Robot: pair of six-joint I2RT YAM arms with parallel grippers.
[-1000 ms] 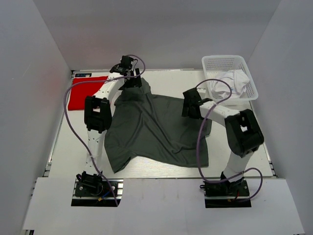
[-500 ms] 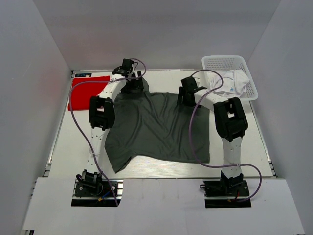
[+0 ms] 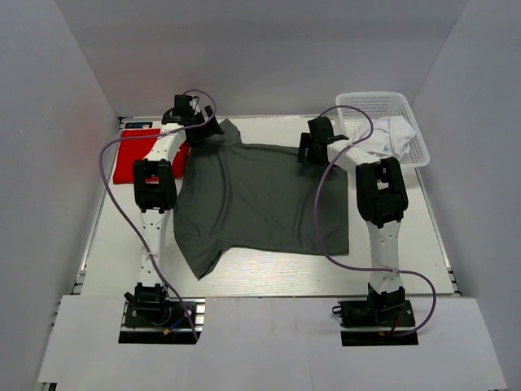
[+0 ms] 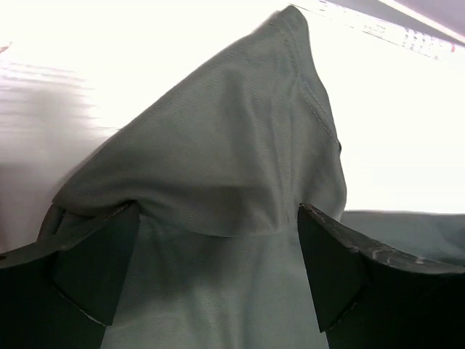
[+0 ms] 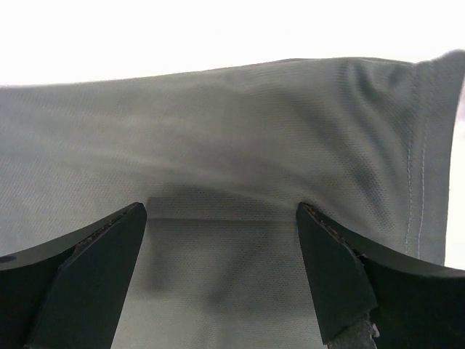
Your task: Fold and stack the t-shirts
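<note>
The dark grey-green t-shirt [image 3: 260,195] lies spread flat in the middle of the table, a sleeve at the near left. My left gripper [image 3: 199,134] is over its far left corner, and my right gripper [image 3: 309,151] is over its far right edge. In the left wrist view my left gripper [image 4: 218,269] is open, with a raised fold of the shirt [image 4: 218,160] between the wide jaws. In the right wrist view my right gripper [image 5: 221,269] is open over flat cloth [image 5: 218,131]. A bright red t-shirt [image 3: 130,159] lies folded at the far left.
A white mesh basket [image 3: 370,99] stands at the far right with a crumpled white t-shirt [image 3: 384,137] in it. White walls close in the table on three sides. Purple cables loop from both arms over the shirt.
The right arm reached further back. The left gripper moved left and the right gripper moved back. The shirt's far edge is pulled out wider and straighter, and the cloth lies flatter.
</note>
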